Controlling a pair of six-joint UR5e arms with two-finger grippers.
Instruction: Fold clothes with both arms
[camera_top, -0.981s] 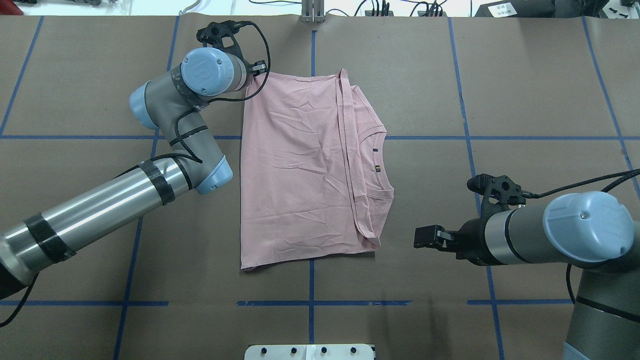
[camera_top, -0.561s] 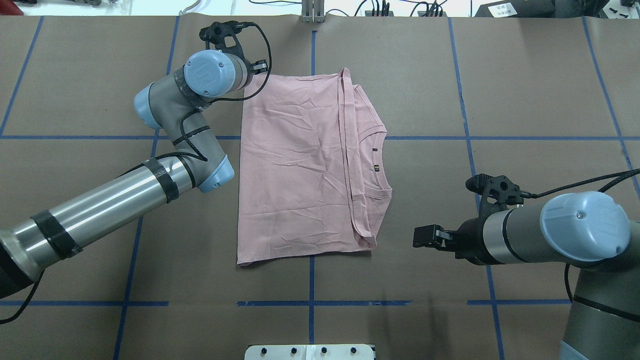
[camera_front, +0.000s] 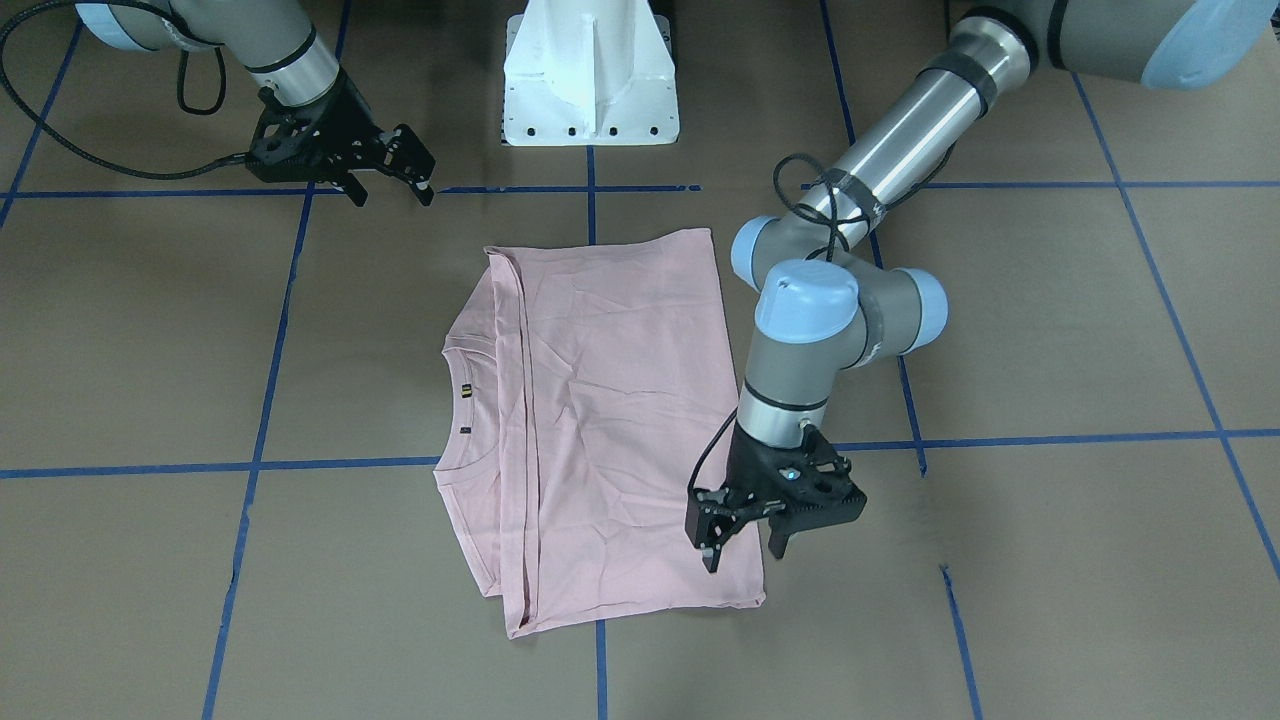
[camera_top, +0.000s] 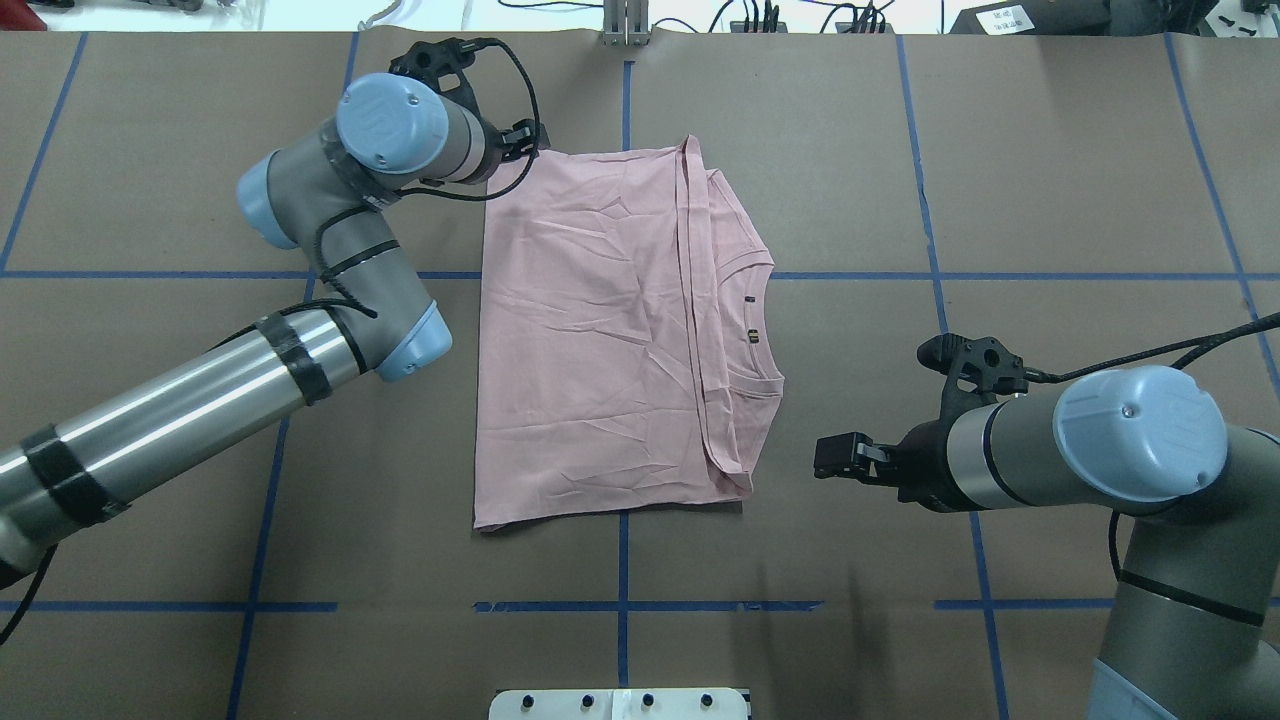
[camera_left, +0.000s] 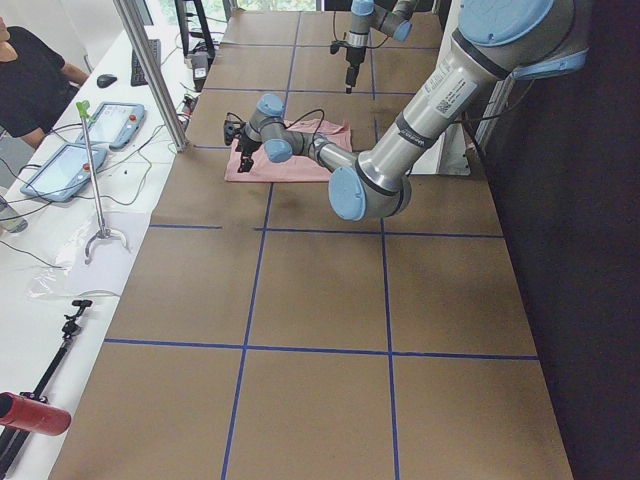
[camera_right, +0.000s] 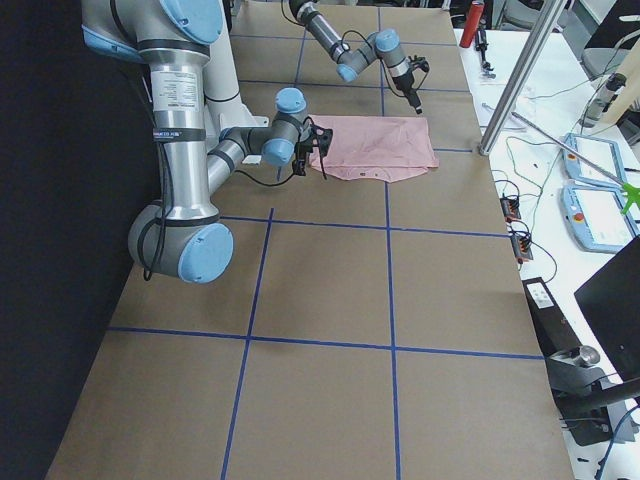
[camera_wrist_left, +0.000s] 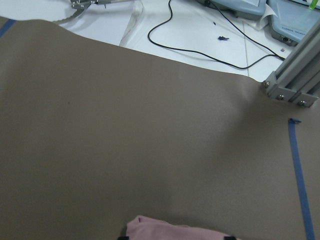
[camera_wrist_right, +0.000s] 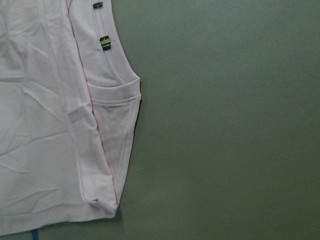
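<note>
The pale pink T-shirt (camera_top: 600, 340) lies folded flat on the brown table, plain side up, so the print is hidden. Its ribbed collar (camera_top: 755, 330) with a small dark tag points to the overhead view's right. My left gripper (camera_front: 745, 548) is open just above the shirt's far left corner (camera_top: 535, 160), and the cloth beneath it lies flat. That corner shows at the bottom edge of the left wrist view (camera_wrist_left: 175, 231). My right gripper (camera_front: 390, 178) is open and empty, hovering a little off the shirt's near collar-side corner (camera_top: 740, 490). The shirt's collar side fills the left of the right wrist view (camera_wrist_right: 55, 110).
The white pedestal base (camera_front: 590, 80) stands at the robot's edge of the table. An aluminium post (camera_top: 625, 25) stands at the far edge, with cables and tablets (camera_left: 110, 120) on the white bench behind it. Blue tape lines (camera_top: 620, 606) grid the table.
The shirt's far left corner was drawn up to my left gripper and now lies flat. The left arm has risen slightly. The right gripper has crept slightly toward the shirt.
</note>
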